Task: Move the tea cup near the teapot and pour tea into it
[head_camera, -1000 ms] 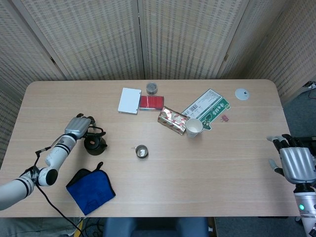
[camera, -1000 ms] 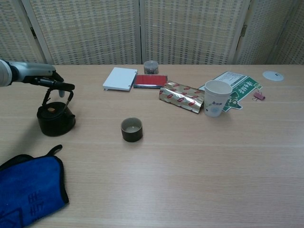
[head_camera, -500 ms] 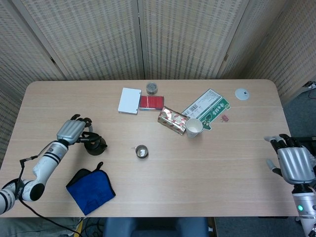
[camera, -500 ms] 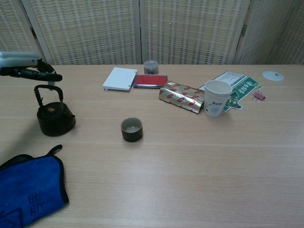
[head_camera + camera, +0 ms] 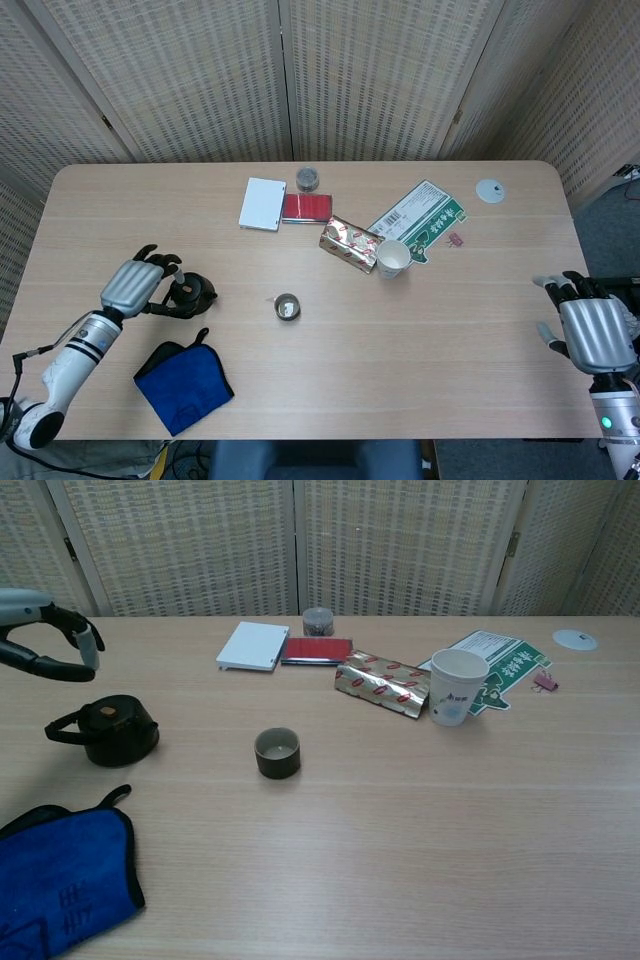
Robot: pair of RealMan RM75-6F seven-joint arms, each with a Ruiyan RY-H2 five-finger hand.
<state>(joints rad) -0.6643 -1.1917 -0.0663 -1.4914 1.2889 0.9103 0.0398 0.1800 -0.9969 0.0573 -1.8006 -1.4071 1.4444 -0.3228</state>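
Teapot (image 5: pixel 190 294) first, from the head view: it sits on the desk (image 5: pixel 480 330) at the left, a squat, dark, cast-iron-looking pot, and its wire handle, which stood upright under my fingers a second ago, has dropped flat. My left hand (image 5: pixel 130 287) has lifted away and now hovers above the desk, close by the pot, fingers loosely spread, holding nothing. The tea cup (image 5: pixel 287 306), a small dark round cup with a pale inside, stays well apart from the pot toward the middle of the desk, so I judge the first step, bringing the cup near, is not yet done, and letting go of the handle means the pour is not under way either. My right hand (image 5: pixel 592 330) hovers at the far right edge with fingers apart and empty. A soft, folded blue cloth (image 5: pixel 183 376) lies near the front, and a paper cup (image 5: pixel 392 258) stands beside a crinkled foil packet (image 5: pixel 350 243). In the chest view the teapot (image 5: pixel 105 730) looks matte and heavy, its lid knob light, its handle folded down to the left. The left hand (image 5: pixel 45 640) floats above and behind it, curved but gripping nothing. The tea cup (image 5: pixel 277 752) stands upright, glazed and straight-walled, untouched. The right hand does not show here.
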